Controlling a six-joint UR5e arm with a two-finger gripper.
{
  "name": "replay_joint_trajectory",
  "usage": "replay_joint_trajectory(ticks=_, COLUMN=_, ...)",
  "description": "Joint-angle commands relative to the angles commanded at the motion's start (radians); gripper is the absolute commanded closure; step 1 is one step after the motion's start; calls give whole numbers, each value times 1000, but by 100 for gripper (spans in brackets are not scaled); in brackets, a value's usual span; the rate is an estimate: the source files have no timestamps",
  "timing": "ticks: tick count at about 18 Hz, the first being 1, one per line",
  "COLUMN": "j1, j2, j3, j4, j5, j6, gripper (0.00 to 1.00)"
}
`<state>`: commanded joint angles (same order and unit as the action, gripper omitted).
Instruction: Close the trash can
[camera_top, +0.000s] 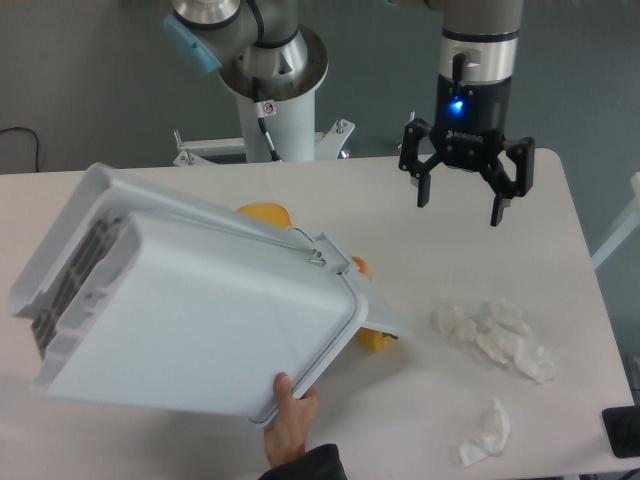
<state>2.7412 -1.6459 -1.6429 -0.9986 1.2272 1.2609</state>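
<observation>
the gripper (461, 194) hangs above the far right of the table (560, 300), fingers spread wide, holding and touching nothing. the trash can (190, 320) sits tilted at front left (a person's hand (291, 420) grips its lower edge).

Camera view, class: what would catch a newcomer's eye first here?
The big white trash can, tipped on its side over the left of the table, held at its lower rim by a person's hand. Next, the open gripper hanging above the far right, and crumpled tissues lying below it.
</observation>
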Motion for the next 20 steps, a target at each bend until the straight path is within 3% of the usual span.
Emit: replay_joint_trajectory(ticks=20, j1=-81, j2=26, j3=-23, j4=2, j5=3, j6=0, gripper=0)
